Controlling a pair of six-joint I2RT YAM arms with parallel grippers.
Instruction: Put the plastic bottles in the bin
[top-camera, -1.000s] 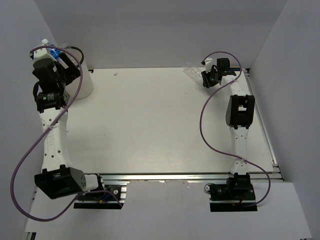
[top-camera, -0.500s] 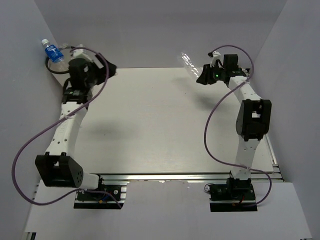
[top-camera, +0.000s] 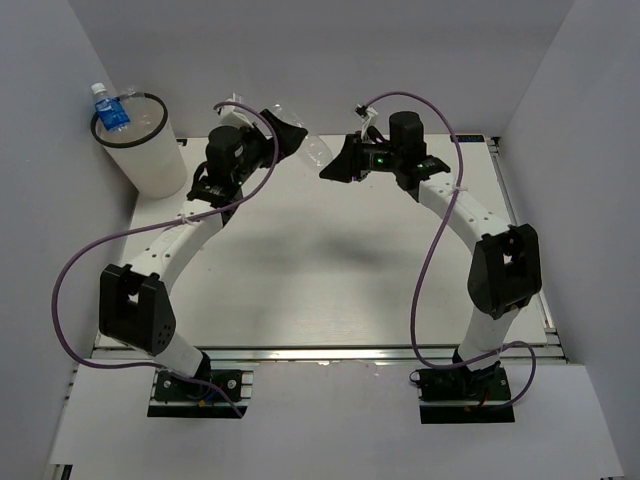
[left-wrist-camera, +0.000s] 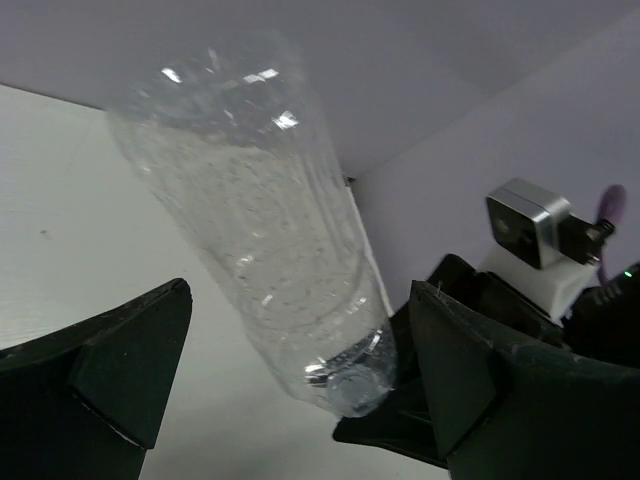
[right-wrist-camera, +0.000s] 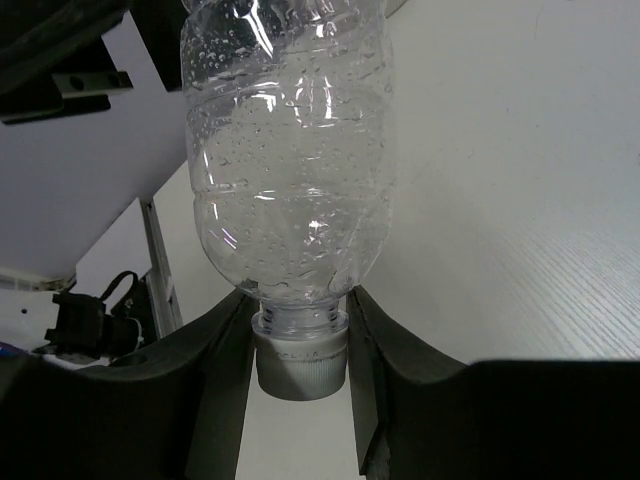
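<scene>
Since the bin (top-camera: 150, 165) stands at the far left corner of the counter (top-camera: 330, 270), the left arm (top-camera: 190, 235) is the nearer one to it and the right arm (top-camera: 470, 225) is well apart from it. A blue-labelled bottle (top-camera: 108, 108) pokes cap-up above the bin's rim.

Between the two arms, above the far middle of the counter, a clear bottle (top-camera: 314, 153) hangs in the air. Its long axis runs from one tool to the other, with the cap (right-wrist-camera: 300, 362) at the right-hand end. The right tool (right-wrist-camera: 300, 300) is clamped on that cap, pinching it from both sides. The left tool (left-wrist-camera: 300, 295) stands wide apart, the bottle's body between its fingers (left-wrist-camera: 120, 370), and neither seems to touch it.

This looks like a handover. The left tool would need to close across the body, square to the long axis, before the right one lets go. The bin lies leftward, away from the cap.
</scene>
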